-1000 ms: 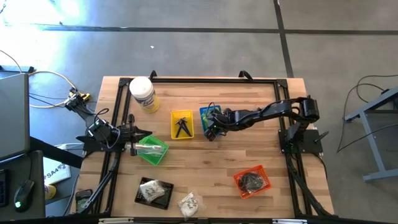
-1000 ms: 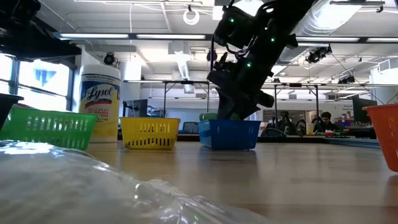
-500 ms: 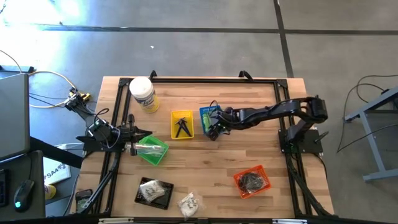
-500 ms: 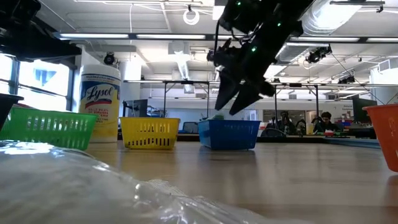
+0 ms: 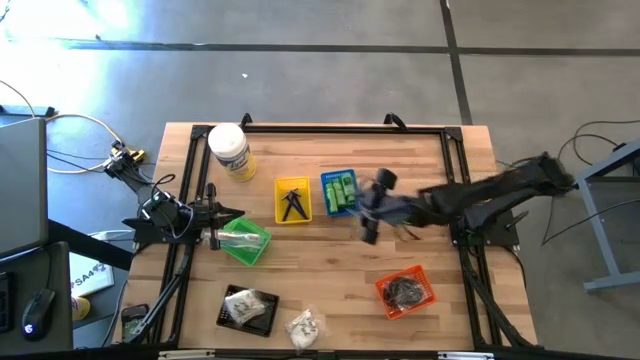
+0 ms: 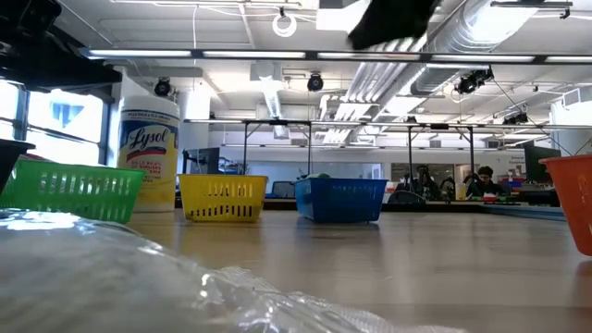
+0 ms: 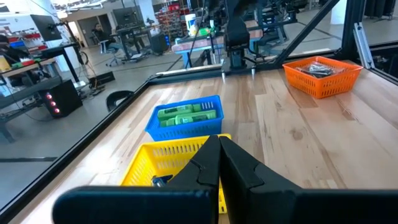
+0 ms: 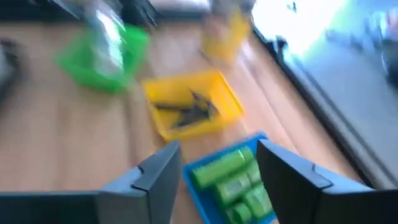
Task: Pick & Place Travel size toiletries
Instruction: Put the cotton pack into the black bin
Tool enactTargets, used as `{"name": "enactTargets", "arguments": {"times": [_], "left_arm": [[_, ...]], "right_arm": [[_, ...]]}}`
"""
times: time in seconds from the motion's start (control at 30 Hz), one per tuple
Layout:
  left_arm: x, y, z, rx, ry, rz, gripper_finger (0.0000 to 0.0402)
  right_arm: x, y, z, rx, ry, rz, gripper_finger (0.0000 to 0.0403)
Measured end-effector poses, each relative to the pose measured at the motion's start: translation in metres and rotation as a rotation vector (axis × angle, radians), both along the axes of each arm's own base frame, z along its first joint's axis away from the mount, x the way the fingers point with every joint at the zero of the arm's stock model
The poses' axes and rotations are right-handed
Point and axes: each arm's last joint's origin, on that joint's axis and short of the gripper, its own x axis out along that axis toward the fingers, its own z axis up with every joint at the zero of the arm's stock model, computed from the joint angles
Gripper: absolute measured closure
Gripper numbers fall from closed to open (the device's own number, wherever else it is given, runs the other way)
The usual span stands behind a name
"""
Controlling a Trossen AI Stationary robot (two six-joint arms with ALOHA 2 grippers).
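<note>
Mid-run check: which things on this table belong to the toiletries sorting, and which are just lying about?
Job items:
- green tubes in the blue basket
- black pieces in the yellow basket
- clear packet in the green basket
- white-filled packet loose on the table
- right claw, open and empty

Lying about:
- wipes jar
- cables off the table's left side

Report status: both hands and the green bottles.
Right hand open, empty, beside the blue basket. Left hand shut, at the green basket. Green bottles in the blue basket. Nothing blocking.
</note>
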Motion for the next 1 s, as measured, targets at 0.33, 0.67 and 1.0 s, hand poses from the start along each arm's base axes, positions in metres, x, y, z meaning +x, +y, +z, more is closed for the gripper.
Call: {"name": "enactTargets", "arguments": {"times": [0.33, 0.67, 1.0], "left_arm": [[0.0, 0.0, 0.0, 0.001, 0.001, 0.001, 0.0401], [0.0, 0.0, 0.0, 0.014, 0.002, 0.015, 0.0402], [0.0, 0.0, 0.003, 0.044, -0.02, 0.014, 0.0401]], "right_arm": [[-0.116, 0.02, 0.046, 0.01, -0.443, 0.369, 0.0299], [-0.178, -0.006, -0.024, 0.107, -0.719, 0.549, 0.0395], [-0.185, -0.019, -0.073, 0.127, -0.81, 0.599, 0.0399]]}}
